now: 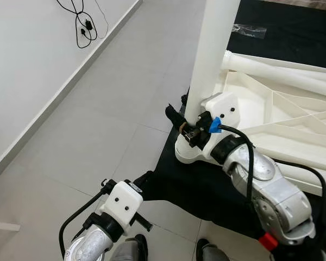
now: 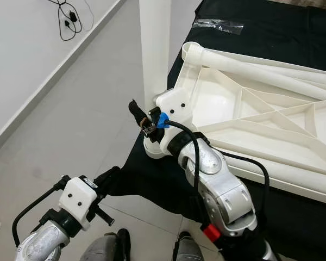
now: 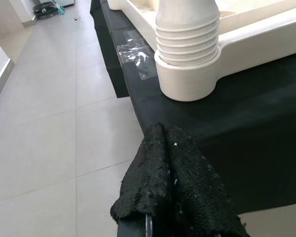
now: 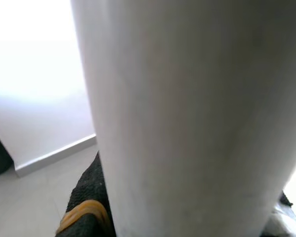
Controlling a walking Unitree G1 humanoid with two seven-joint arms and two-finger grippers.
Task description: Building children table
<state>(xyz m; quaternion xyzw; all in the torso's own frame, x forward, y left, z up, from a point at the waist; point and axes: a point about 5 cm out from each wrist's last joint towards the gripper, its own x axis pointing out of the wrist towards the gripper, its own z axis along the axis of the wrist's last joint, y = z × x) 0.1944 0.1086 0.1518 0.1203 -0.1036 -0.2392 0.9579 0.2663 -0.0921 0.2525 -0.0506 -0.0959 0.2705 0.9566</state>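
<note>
Head stereo downward; wrist views close.

Bright even indoor light, soft shadows, head views sharp, right wrist view washed out and blurred

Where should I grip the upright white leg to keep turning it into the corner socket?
Low on the smooth round shaft of the leg, just above the ribbed collar, coming from the tabletop side as the right gripper does; the tabletop's ribs lie below the gripper, out of its way.

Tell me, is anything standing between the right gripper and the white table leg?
Nothing visible does. The right gripper is already at the upright table leg, just above the corner socket of the upside-down tabletop.
</note>
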